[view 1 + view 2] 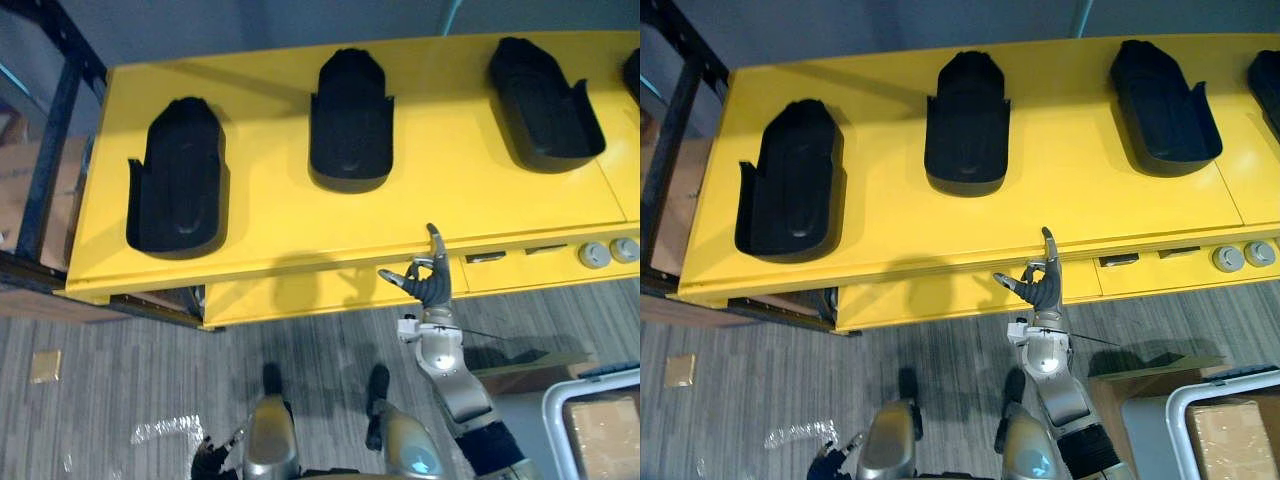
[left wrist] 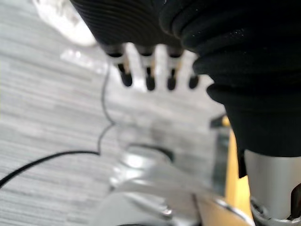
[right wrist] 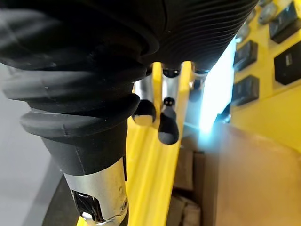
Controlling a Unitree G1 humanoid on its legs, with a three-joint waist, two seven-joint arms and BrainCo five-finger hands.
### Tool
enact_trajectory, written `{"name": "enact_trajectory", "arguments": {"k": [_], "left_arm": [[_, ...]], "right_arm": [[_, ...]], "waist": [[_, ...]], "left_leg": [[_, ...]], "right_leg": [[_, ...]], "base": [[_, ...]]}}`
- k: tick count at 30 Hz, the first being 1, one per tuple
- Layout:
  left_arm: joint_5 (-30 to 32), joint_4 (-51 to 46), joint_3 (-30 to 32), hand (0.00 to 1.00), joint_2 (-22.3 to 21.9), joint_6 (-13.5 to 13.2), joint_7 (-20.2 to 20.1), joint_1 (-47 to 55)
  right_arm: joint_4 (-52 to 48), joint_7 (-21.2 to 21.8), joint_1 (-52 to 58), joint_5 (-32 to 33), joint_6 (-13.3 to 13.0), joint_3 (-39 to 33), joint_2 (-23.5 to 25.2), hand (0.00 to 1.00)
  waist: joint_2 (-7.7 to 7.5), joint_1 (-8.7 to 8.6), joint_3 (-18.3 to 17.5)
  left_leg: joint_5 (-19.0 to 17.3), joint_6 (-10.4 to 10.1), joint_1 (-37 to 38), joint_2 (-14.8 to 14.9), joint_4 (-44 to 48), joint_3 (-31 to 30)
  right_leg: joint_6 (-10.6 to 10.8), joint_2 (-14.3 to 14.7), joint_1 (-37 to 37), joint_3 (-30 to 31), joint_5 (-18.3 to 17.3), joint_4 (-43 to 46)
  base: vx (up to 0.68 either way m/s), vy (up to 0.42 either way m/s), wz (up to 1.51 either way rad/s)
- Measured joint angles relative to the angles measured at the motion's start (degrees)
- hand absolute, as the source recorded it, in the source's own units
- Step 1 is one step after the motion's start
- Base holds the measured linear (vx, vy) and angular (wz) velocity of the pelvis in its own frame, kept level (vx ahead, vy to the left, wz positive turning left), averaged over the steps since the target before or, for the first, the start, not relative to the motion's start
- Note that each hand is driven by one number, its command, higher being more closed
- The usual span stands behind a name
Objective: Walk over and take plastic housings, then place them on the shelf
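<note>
Three black plastic housings lie on the yellow table (image 1: 450,190): one at the left (image 1: 178,180), one in the middle (image 1: 350,120), one at the right (image 1: 543,100). A further one (image 1: 633,75) is cut off by the right edge. My right hand (image 1: 430,285) is raised above table height at the table's front edge, between the middle and right housings. Its fingers are relaxed, one pointing up, and it holds nothing. My left hand (image 1: 210,458) is held well above the floor, and its fingers (image 2: 148,77) are straight and empty.
A dark shelf frame (image 1: 60,130) stands at the table's left end, with cardboard boxes (image 1: 15,190) behind it. Two round grey knobs (image 1: 608,252) sit on the table's front. A white-rimmed bin with a cardboard box (image 1: 600,430) is at lower right. Plastic wrap (image 1: 165,430) lies on the carpet.
</note>
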Motion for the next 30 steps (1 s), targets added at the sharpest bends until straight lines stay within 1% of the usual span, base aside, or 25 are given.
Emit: {"name": "enact_trajectory", "arguments": {"k": [1, 2, 3, 4, 6, 7, 8, 9, 10, 11, 12, 14, 15, 16, 17, 18, 19, 22, 24, 25, 26, 29, 30], "left_arm": [[-0.03, 0.13, 0.03, 0.00, 0.13, 0.11, -0.03, -0.32], [-0.01, 0.12, 0.00, 0.00, -0.65, 0.25, 0.11, 0.31], [-0.01, 0.07, -0.01, 0.00, -0.87, 0.36, 0.17, 0.35], [-0.01, 0.05, -0.14, 0.00, -0.88, 0.34, 0.22, 0.36], [-0.09, -0.29, -1.16, 0.00, -0.19, 0.36, 0.27, 0.35], [-0.19, -0.35, -1.19, 0.00, -0.21, 0.57, 0.29, 0.39], [-0.51, -0.28, -1.32, 0.00, -0.18, 1.15, 0.34, 0.57], [-0.68, -0.31, -1.45, 0.00, -0.08, 1.16, 0.37, 0.59], [-0.73, -0.40, -1.96, 0.00, 0.33, 1.15, 0.46, 0.67], [-0.75, -0.52, -2.57, 0.00, 0.87, 1.08, 0.68, 1.06], [-0.79, -0.60, -2.62, 0.00, 0.87, 1.05, 0.82, 1.34], [-1.53, -0.64, -2.68, 0.00, 1.26, 0.94, 1.05, 1.82], [-2.21, -0.68, -2.68, 0.00, 1.71, 0.57, 1.09, 2.35], [-2.37, -0.71, -2.68, 0.00, 2.03, 0.57, 1.27, 2.41], [-2.40, -0.70, -2.71, 0.00, 2.11, 0.57, 1.46, 2.52], [-2.46, -0.69, -2.80, 0.00, 2.15, 0.57, 1.81, 2.65], [-2.58, -0.69, -3.09, 0.00, 2.23, 0.58, 2.20, 2.84], [-3.01, -0.77, -4.02, 0.00, 2.64, 0.61, 2.24, 2.85], [-3.81, -1.05, -4.57, 0.00, 2.84, 0.58, 2.30, 2.86], [-4.57, -1.06, -4.93, 0.00, 2.93, 0.54, 2.29, 2.86], [-4.61, -1.06, -4.98, 0.00, 2.94, 0.52, 2.29, 2.87], [-4.58, -1.17, -5.04, 0.00, 2.99, 0.54, 2.28, 2.91], [-4.57, -1.17, -5.06, 0.00, 3.00, 0.56, 2.27, 2.91]], "right_arm": [[-0.83, 0.83, -0.07, -0.28, 0.76, -0.43, -0.65, 0.00], [-2.67, 2.54, -0.04, -0.48, 2.79, -1.08, -2.59, 0.00], [-3.65, 3.50, 0.14, -0.52, 3.97, -1.26, -3.52, 0.00], [-4.63, 4.07, 0.56, -0.52, 4.58, -1.68, -4.09, 0.00], [-9.18, 4.85, 4.13, -0.51, 5.17, -4.99, -4.31, 0.00], [-10.32, 4.84, 5.13, -0.52, 5.17, -5.56, -4.24, 0.00], [-12.56, 4.85, 7.48, -0.50, 4.60, -6.80, -3.87, 0.00], [-13.18, 4.85, 8.58, -0.45, 3.84, -7.50, -3.57, 0.00], [-14.11, 4.53, 10.49, -0.51, 1.72, -9.80, -2.24, 0.00], [-15.94, 1.78, 11.47, -0.50, -0.47, -14.94, 0.14, 0.00], [-16.67, 0.10, 11.84, -0.45, -1.71, -17.99, 1.11, 0.00], [-17.69, -5.34, 11.69, -0.16, -5.66, -27.09, 2.15, 0.00], [-17.41, -8.30, 12.23, 0.17, -6.96, -31.40, 2.29, 0.00], [-17.13, -10.84, 14.00, 0.85, -7.98, -34.52, 2.66, 0.00], [-17.00, -11.83, 15.00, 1.16, -8.67, -35.70, 3.16, 0.00], [-16.74, -13.37, 16.77, 1.44, -10.03, -37.37, 4.40, 0.00], [-15.56, -14.43, 18.19, 2.11, -11.20, -37.49, 5.70, 0.00], [-12.54, -14.94, 20.18, 5.88, -12.22, -37.45, 8.56, 0.00], [-9.54, -15.54, 20.48, 8.56, -12.49, -37.57, 9.38, 0.00], [-8.26, -16.49, 20.44, 9.62, -12.70, -37.87, 9.96, 0.00], [-8.04, -16.63, 20.40, 9.76, -13.11, -38.31, 10.41, 0.00], [-9.27, -17.30, 20.23, 9.51, -19.96, -40.40, 10.94, 0.00], [-9.99, -17.06, 20.05, 9.47, -21.29, -40.82, 10.94, 0.00]], "waist": [[-0.50, -0.03, 0.20], [0.66, -0.06, 0.22], [0.75, -0.32, 0.25], [0.77, -0.52, 0.24], [0.61, -0.57, 0.29], [0.61, -0.54, 0.29], [0.30, -0.59, 0.46], [0.13, -0.57, 0.57], [-0.27, -0.61, 0.79], [-0.89, -0.98, 0.95], [-1.30, -1.38, 1.00], [-2.59, -2.73, 0.98], [-3.50, -3.45, 1.10], [-3.96, -4.06, 1.09], [-4.08, -4.42, 1.02], [-4.11, -5.17, 1.01], [-4.11, -6.08, 1.01], [-4.11, -6.37, 1.01], [-4.11, -6.32, 1.01], [-4.11, -6.33, 1.01], [-4.10, -6.32, 1.01], [-4.10, -6.34, 1.01], [-4.10, -6.33, 1.01]], "left_leg": [[0.46, 1.15, 0.20, -0.93, 1.61, -0.12], [-0.39, 1.61, 0.13, -0.93, 4.56, -0.11], [-0.81, 1.31, -0.01, -0.54, 4.09, -0.02], [-0.76, 1.25, -0.16, -0.64, 3.75, -0.14], [0.15, 1.21, -0.49, -1.54, 1.86, -0.09], [1.00, 1.35, -0.46, -1.76, 1.21, -0.07], [1.50, 1.44, -0.36, -2.22, 0.15, 0.00], [1.52, 1.47, -0.30, -2.36, 0.02, 0.04], [1.57, 1.55, 0.00, -2.64, -0.03, 0.26], [1.29, 1.85, 0.77, -2.94, -0.15, 1.14], [1.04, 1.94, 1.15, -3.05, -0.14, 1.42], [0.05, 2.24, 1.65, -3.43, 0.41, 2.83], [-0.71, 2.31, 2.16, -3.71, 0.77, 3.24], [-1.46, 2.48, 2.53, -3.78, 1.26, 4.23], [-1.72, 2.62, 2.69, -3.90, 1.32, 4.34], [-2.10, 2.74, 2.99, -4.06, 1.28, 4.73], [-2.50, 2.76, 3.41, -4.10, 1.26, 5.27], [-3.45, 2.86, 3.92, -4.22, 1.35, 6.12], [-3.58, 2.92, 4.49, -4.58, 1.29, 6.08], [-3.64, 3.00, 4.49, -4.71, 1.29, 6.03], [-3.70, 3.05, 4.52, -4.80, 1.28, 6.01], [-4.04, 3.39, 4.72, -5.26, 1.29, 5.84], [-4.11, 3.49, 4.87, -5.35, 1.30, 5.82]], "right_leg": [[-0.05, -0.74, -0.29, -0.34, 0.25, -0.42], [0.17, -0.29, -0.26, -0.34, 0.39, -0.08], [0.20, -0.26, -0.20, 0.00, 0.42, -0.14], [0.20, -0.26, -0.22, 0.13, 0.42, -0.23], [0.13, -0.87, -1.49, 0.49, 0.48, 0.46], [0.12, -0.97, -1.97, 0.75, 0.48, 0.85], [0.10, -1.31, -2.47, 0.82, 0.46, 1.33], [0.07, -1.42, -2.48, 0.86, 0.47, 1.35], [-0.07, -1.64, -2.46, 1.08, 0.54, 1.61], [-0.36, -1.71, -2.47, 1.94, 0.48, 2.08], [-0.34, -1.74, -2.44, 2.29, 0.51, 2.21], [-0.09, -2.09, -2.31, 3.20, 0.27, 2.29], [0.11, -2.25, -2.25, 3.98, 0.12, 2.29], [0.29, -2.56, -2.11, 4.65, -0.09, 2.33], [0.38, -2.61, -2.13, 5.06, -0.18, 2.39], [0.47, -2.70, -2.12, 5.38, -0.36, 2.45], [0.71, -2.86, -2.08, 5.72, -0.67, 2.71], [0.93, -2.96, -2.02, 6.76, -1.53, 3.40], [1.02, -3.07, -1.95, 6.74, -2.11, 4.03], [1.14, -3.21, -1.92, 6.70, -2.50, 4.46], [1.19, -3.30, -1.91, 6.67, -2.62, 4.58], [1.51, -4.04, -1.51, 6.48, -2.87, 4.73], [1.58, -4.21, -1.27, 6.37, -2.93, 4.73]], "base": [[-0.01, -0.015, -0.06], [0.00, 0.008, -0.14], [0.01, -0.001, -0.08], [-0.01, 0.024, 0.21], [0.02, 0.019, 0.37], [0.06, 0.014, 0.27], [0.06, 0.016, 0.12], [0.09, 0.027, 0.07], [0.11, 0.036, -0.10], [0.11, 0.040, -0.18], [0.11, 0.035, -0.29], [0.09, 0.047, -0.26], [0.10, 0.084, -0.31], [0.10, 0.088, -0.31], [0.08, 0.053, -0.24], [0.08, 0.038, -0.18], [0.07, 0.031, -0.17], [0.03, 0.033, -0.15], [0.05, 0.027, 0.03], [0.04, 0.030, 0.05], [0.02, 0.028, 0.04], [0.02, 0.027, 0.05], [0.02, 0.038, 0.07]]}}
